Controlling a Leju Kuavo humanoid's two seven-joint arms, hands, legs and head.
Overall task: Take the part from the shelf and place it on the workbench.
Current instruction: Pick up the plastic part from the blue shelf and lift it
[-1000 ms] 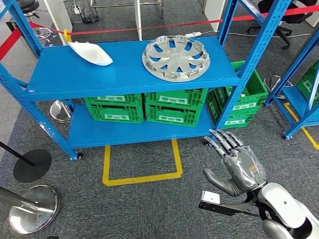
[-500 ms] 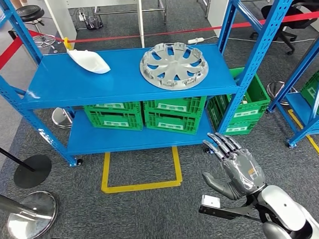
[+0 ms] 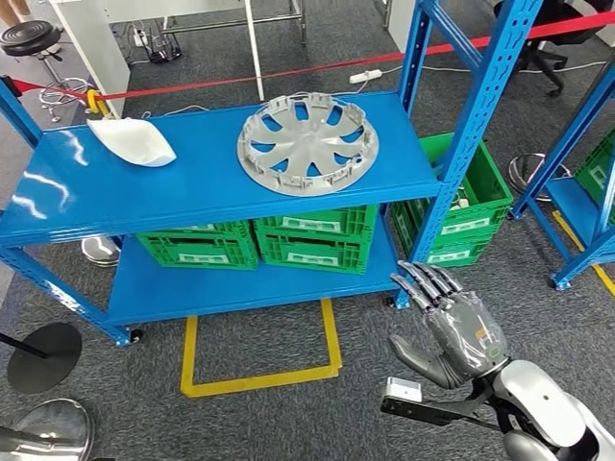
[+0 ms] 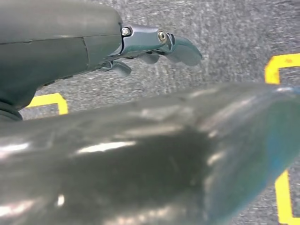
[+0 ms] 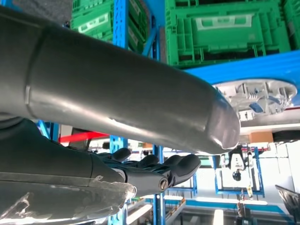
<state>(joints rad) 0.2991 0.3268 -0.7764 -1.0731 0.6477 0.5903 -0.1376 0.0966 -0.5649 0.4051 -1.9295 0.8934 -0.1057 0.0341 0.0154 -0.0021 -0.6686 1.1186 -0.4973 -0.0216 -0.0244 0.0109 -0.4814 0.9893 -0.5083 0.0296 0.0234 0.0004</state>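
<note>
Head view is giving you the round grey plastic wheel cover (image 3: 307, 142), lying flat on the top board of the blue metal shelf (image 3: 196, 187) in the upper middle of the frame, nothing touching it. You are also seeing its ribbed side in the right wrist view (image 5: 255, 97), at the right edge of that picture, against the blue board.

Toward the upper left of the head view, a white curved plastic shell (image 3: 132, 141) is resting on the same board, well apart from the wheel cover. Under the board, two stacks of green plastic crates (image 3: 261, 242) are sitting side by side on the lower level, and a third stack of green crates (image 3: 464, 206) is standing on the grey carpet just beyond the shelf's right post.

Lower in the frame, a yellow tape outline (image 3: 259, 346) is marking the carpet in front of the shelf. A red barrier tape (image 3: 305, 69) is running across the top, behind the shelf.

Your right hand (image 3: 454, 327) is hanging in the lower right of the head view, fingers straight and spread, thumb apart, grasping nothing and well clear of the shelf. Your left hand (image 4: 155, 44) is showing in the left wrist view over grey carpet, fingers extended and released, with nothing in them.
</note>
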